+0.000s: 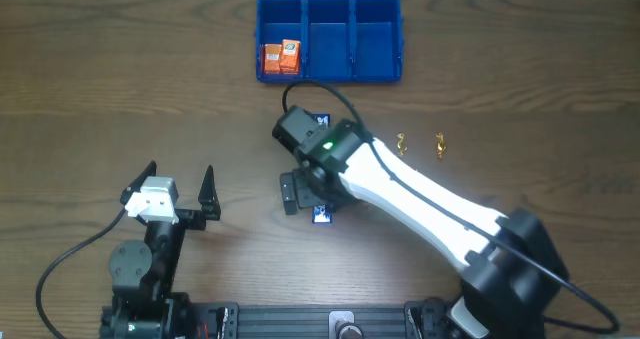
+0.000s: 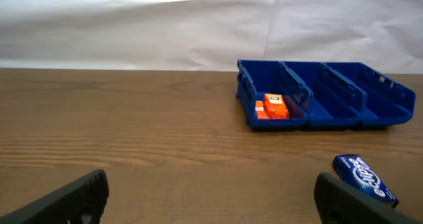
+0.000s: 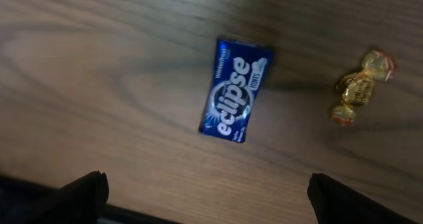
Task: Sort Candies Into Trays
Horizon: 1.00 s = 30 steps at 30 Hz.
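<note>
Blue mint tin [image 3: 234,88] lies flat on the wood table [image 3: 99,65], printed face up, just ahead of my right gripper [image 3: 206,181]. Jaws are spread wide with nothing in them. Gold wrapped candy [image 3: 360,85] is near the tin, not touching.

From above I count two blue tins. Near tin [image 1: 322,214] is just beside the right gripper; far tin [image 1: 320,121] is half hidden by the right arm, between it and the blue tray [image 1: 330,77]. Can't tell which of the two my right wrist view has.

Inner gold candy [image 1: 402,144] and outer gold candy [image 1: 439,146] sit on the right side of that arm, close together, apart from the tray.

Tray has three compartments side by side, with orange candies [image 1: 281,57] in the left one.

Left gripper [image 1: 180,169] is at the table's left, well apart from every candy. Jaws released, holding nothing.
</note>
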{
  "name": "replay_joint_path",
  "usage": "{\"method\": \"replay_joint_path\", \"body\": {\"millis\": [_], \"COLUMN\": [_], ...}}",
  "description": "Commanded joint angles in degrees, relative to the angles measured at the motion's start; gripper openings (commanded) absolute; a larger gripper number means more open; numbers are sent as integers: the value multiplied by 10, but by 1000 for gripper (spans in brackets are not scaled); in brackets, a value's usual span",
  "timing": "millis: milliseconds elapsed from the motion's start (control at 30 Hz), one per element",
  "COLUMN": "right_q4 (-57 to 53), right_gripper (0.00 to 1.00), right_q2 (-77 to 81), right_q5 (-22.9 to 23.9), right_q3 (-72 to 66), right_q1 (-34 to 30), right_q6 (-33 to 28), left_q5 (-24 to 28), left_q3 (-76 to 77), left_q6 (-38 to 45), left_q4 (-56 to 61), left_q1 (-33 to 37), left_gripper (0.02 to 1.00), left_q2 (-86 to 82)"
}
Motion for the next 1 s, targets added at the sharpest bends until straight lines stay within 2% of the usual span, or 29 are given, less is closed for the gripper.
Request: {"method": "replay_joint_path", "body": {"millis": [33, 300, 667, 800, 900, 1000], "right_q4": [48, 91, 132, 136, 136, 140], "right_gripper": [998, 998, 991, 630, 411, 316], "right_q2": [51, 95, 124, 124, 124, 124], "right_q5": [17, 50, 49, 49, 50, 50], "right_q3": [-7, -47, -70, -70, -70, -70], "right_q1": [3, 4, 4, 4, 4, 4], "right_q6": [37, 92, 93, 95, 101, 104], "left_q5": [12, 12, 12, 12, 12, 12], "left_q3": [-11, -11, -11, -11, -11, -11], "left_q6": [5, 5, 5, 5, 5, 5], "left_q4": [-20, -20, -20, -20, -20, -20], "left_q1": [4, 4, 4, 4, 4, 4], "left_gripper": [998, 998, 998, 998, 998, 998], "left_q2": [-3, -3, -3, -3, -3, -3]}}
